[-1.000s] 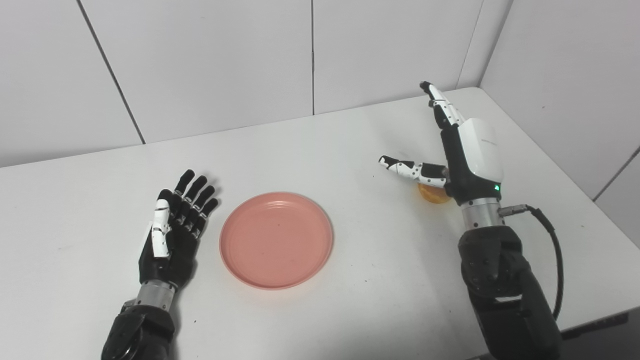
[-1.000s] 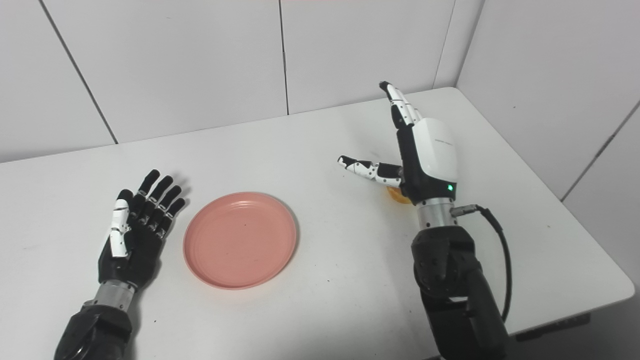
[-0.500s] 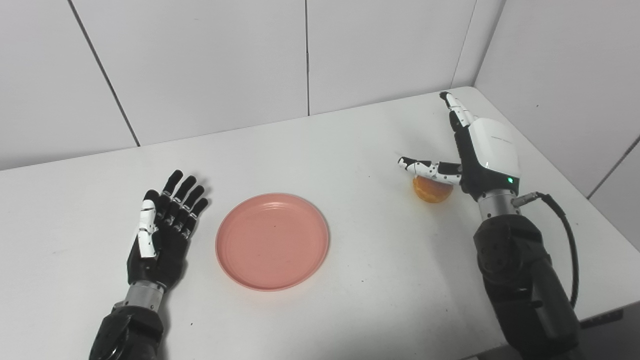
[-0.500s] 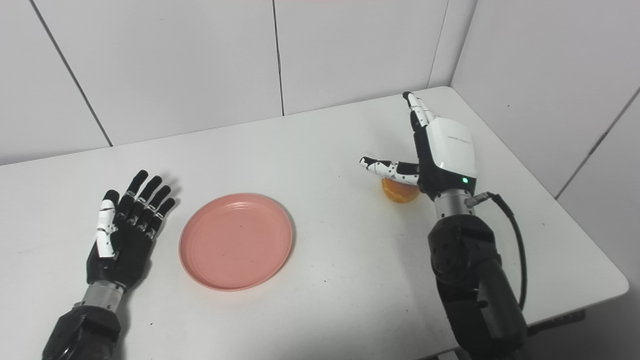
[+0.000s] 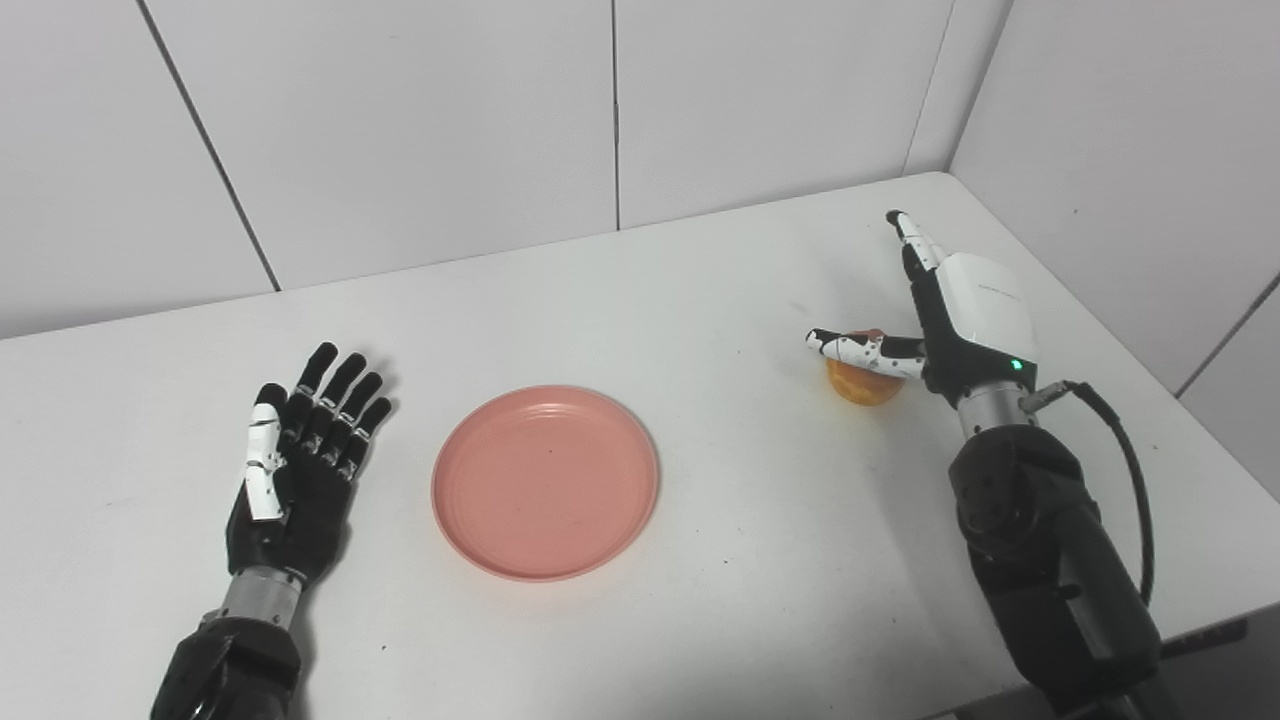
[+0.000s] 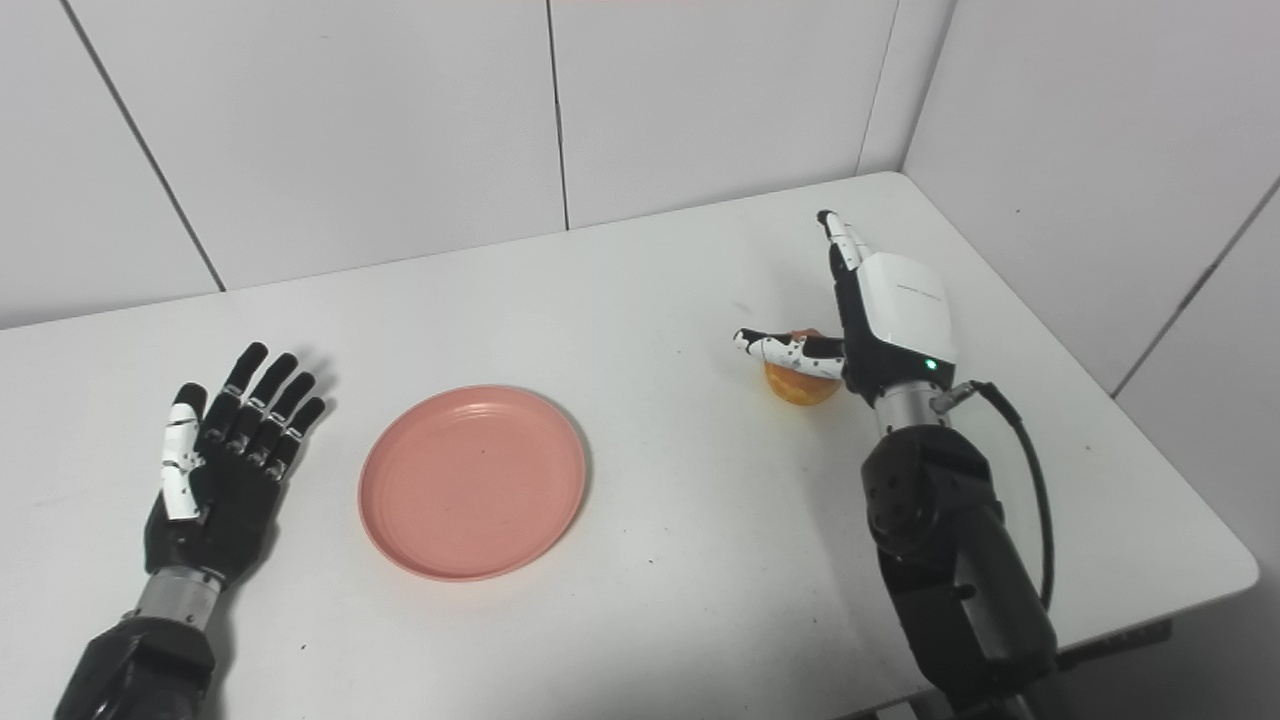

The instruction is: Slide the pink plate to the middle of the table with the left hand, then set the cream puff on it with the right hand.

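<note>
Cream puff (image 5: 863, 382): on white table (image 5: 700, 300), right side, thumb of right hand (image 5: 965, 325) stretched over it, fingers straight and apart, not clasping | pink plate (image 5: 545, 481): near table's middle, bare | left hand (image 5: 300, 460): beside plate's left, apart from it, palm up, fingers spread, holding nothing

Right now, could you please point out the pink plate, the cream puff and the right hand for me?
pink plate (image 5: 545, 482), left eye view, centre of its dish.
cream puff (image 5: 862, 386), left eye view, front surface below the thumb.
right hand (image 6: 893, 315), right eye view, white back shell.
</note>
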Motion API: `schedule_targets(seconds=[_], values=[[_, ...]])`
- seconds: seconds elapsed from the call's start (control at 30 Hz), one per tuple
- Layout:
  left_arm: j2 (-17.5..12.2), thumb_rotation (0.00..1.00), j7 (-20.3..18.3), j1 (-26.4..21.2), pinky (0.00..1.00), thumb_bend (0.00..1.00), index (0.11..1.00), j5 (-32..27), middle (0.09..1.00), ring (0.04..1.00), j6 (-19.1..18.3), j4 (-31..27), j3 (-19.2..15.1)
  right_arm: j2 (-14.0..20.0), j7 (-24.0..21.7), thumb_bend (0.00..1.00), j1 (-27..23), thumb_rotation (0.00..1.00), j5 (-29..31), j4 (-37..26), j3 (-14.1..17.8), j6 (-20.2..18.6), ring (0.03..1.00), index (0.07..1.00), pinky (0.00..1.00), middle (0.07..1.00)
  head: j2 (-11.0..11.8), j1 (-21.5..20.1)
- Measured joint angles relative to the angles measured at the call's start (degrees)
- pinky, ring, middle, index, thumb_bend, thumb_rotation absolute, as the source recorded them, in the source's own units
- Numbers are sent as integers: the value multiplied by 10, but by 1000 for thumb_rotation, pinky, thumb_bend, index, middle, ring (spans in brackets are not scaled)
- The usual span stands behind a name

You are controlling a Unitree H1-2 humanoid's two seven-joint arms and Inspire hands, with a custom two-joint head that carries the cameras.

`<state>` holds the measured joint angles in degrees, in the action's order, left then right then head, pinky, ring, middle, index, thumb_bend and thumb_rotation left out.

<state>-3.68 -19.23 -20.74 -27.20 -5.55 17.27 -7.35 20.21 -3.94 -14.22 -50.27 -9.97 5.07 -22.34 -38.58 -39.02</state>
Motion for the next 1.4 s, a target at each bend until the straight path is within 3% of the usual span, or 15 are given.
schedule_targets(seconds=[0.67, 1.0, 1.4], values=[[-6, 1000, -7, -1, 933, 450, 909, -1, 920, 928, 0, 1, 3, 6, -34, 958, 0, 646, 2, 12, -21, -36, 862, 916, 713, 911, -18, -7], [-11, 1000, -10, -1, 932, 461, 907, -1, 914, 919, -1, 0, 6, 10, -65, 920, 0, 550, -4, 17, -22, -41, 818, 897, 647, 899, -25, -13], [-14, 1000, -8, 3, 929, 461, 913, 0, 917, 918, -1, -6, 7, 10, -66, 881, 0, 490, 0, 25, -16, -41, 801, 874, 653, 873, -32, -14]])
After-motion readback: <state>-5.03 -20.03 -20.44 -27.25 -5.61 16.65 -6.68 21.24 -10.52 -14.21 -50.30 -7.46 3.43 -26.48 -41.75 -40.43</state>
